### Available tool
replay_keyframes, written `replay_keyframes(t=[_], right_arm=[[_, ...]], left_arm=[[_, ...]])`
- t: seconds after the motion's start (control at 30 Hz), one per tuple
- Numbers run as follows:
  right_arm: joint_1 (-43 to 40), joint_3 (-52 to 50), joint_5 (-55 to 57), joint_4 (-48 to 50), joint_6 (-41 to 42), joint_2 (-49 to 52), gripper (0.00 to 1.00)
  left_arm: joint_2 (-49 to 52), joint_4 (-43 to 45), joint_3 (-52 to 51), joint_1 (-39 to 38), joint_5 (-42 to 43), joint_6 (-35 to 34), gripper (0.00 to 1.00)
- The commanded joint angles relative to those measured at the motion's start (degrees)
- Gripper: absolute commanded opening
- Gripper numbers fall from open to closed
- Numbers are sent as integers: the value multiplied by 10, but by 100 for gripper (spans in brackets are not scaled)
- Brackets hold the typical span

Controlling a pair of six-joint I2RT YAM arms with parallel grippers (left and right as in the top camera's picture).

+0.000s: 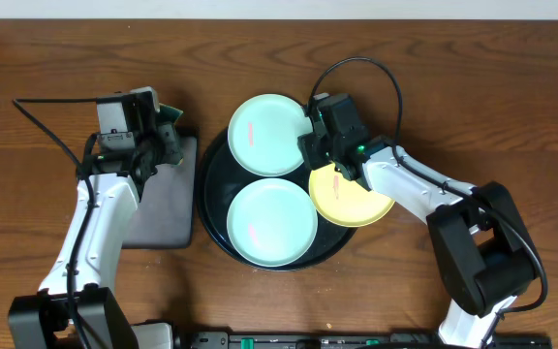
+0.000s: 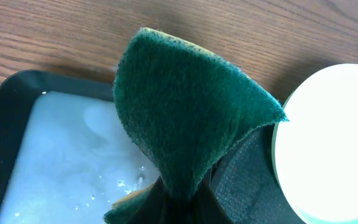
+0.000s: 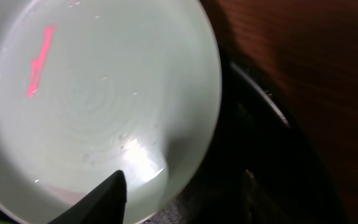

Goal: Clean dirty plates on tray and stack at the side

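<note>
The round black tray (image 1: 211,199) holds two mint plates, one at the back (image 1: 266,134) and one at the front (image 1: 271,221). A yellow plate (image 1: 350,197) lies at the tray's right edge, partly over the rim. All three carry reddish smears. My right gripper (image 1: 311,128) is open and straddles the back plate's right rim. In the right wrist view one finger (image 3: 104,199) is over that smeared plate (image 3: 92,93) and the other is outside it over the dark tray (image 3: 266,149). My left gripper (image 1: 163,136) is shut on a green sponge (image 2: 185,106) to the left of the tray.
A rectangular black tray (image 1: 158,208) with foamy water (image 2: 73,162) lies under the left gripper, left of the round tray. The back mint plate's edge (image 2: 334,143) shows at the right of the left wrist view. Bare wooden table (image 1: 511,97) surrounds everything.
</note>
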Motion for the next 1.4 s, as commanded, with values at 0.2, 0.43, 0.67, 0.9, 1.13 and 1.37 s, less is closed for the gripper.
replay_keyframes(t=[0.2,0.43,0.67,0.9,1.13,1.37], right_arm=[[5,-2,19,38,16,58,37],[5,-2,-18,42,19,53,3],[5,-2,-23,26,19,18,1],[5,-2,-20,18,19,5,1],[5,-2,-6,65,19,4,1],[5,-2,68,112,19,4,1]], left_arm=[[-3,7,-4,1,7,-3,7],[-3,7,-4,1,7,-3,8],[-3,9,-4,1,8,-6,8],[-3,9,-4,1,8,-18,8],[-3,9,-4,1,8,-18,8],[-3,9,-4,1,8,-18,8]])
